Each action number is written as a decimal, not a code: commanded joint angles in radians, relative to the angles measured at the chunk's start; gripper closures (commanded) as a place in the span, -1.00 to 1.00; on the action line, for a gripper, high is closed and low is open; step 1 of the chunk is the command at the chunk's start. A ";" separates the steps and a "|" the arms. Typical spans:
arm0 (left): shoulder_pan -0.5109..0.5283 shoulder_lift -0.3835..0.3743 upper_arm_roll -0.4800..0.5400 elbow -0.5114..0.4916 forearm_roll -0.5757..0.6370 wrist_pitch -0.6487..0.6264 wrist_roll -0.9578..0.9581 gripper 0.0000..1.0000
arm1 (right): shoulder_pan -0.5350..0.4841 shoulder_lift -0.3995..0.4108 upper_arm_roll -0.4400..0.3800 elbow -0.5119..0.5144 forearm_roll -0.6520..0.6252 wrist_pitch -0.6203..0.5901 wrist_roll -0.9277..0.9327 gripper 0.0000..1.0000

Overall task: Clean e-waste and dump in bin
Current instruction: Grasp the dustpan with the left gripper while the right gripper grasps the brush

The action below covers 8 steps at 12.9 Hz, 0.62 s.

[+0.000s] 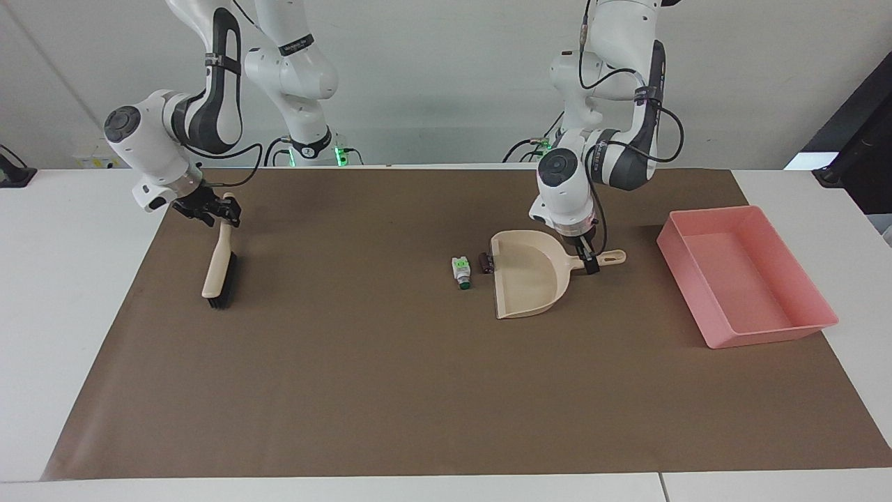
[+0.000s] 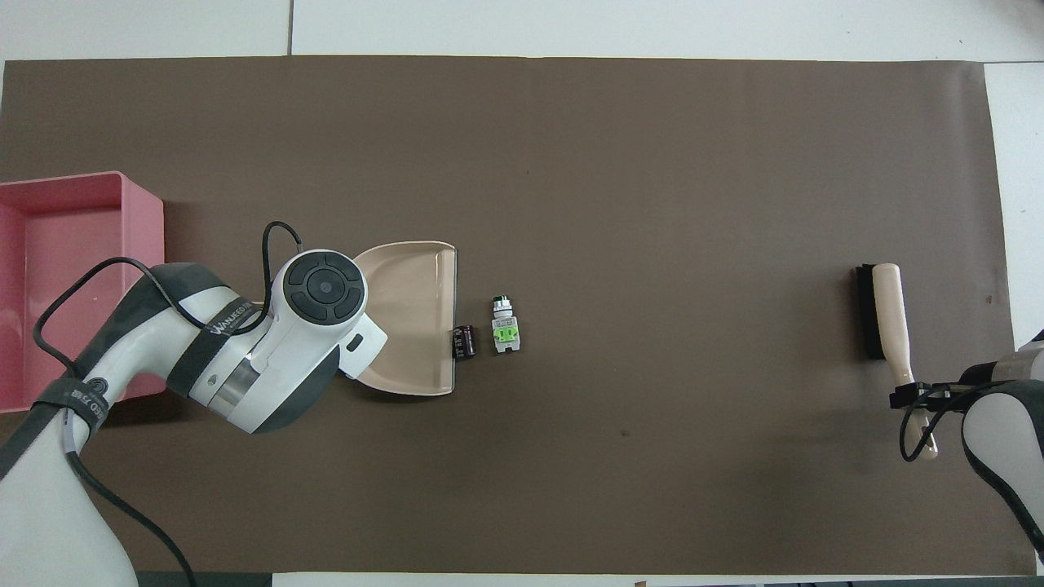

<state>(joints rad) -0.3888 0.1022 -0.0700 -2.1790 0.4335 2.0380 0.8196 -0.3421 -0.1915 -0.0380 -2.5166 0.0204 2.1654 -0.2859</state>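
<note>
Facing view: a brown paper mat (image 1: pixel 390 390) covers a white table (image 1: pixel 63 279) before a pale wall. The left gripper (image 1: pixel 590 263) sits at the beige dustpan's (image 1: pixel 529 279) handle, the right gripper (image 1: pixel 221 208) at the brush's (image 1: pixel 217 268) handle tip; I cannot tell either one's grip. The white-green piece (image 1: pixel 460 270) and the dark block (image 1: pixel 486 262) lie mid-mat beside the dustpan's lip. The pink bin (image 1: pixel 752 279) sits at the mat's edge on the left arm's end.
</note>
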 commanded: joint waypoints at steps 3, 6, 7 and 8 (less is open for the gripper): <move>-0.016 -0.006 0.012 0.005 0.036 0.039 -0.022 0.92 | 0.021 -0.005 0.006 0.034 0.023 -0.024 0.017 1.00; -0.016 -0.012 0.013 0.008 0.036 0.021 -0.019 1.00 | 0.037 0.004 0.006 0.081 0.030 -0.084 0.027 1.00; -0.013 -0.019 0.013 0.018 0.036 0.004 -0.016 1.00 | 0.040 -0.002 0.010 0.088 0.032 -0.100 0.031 1.00; -0.009 -0.019 0.015 0.040 0.036 -0.034 -0.014 1.00 | 0.063 -0.009 0.015 0.114 0.032 -0.139 0.033 1.00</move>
<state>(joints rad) -0.3902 0.1011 -0.0675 -2.1666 0.4502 2.0565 0.8170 -0.3000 -0.1905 -0.0334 -2.4422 0.0319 2.0809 -0.2699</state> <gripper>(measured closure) 0.678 0.736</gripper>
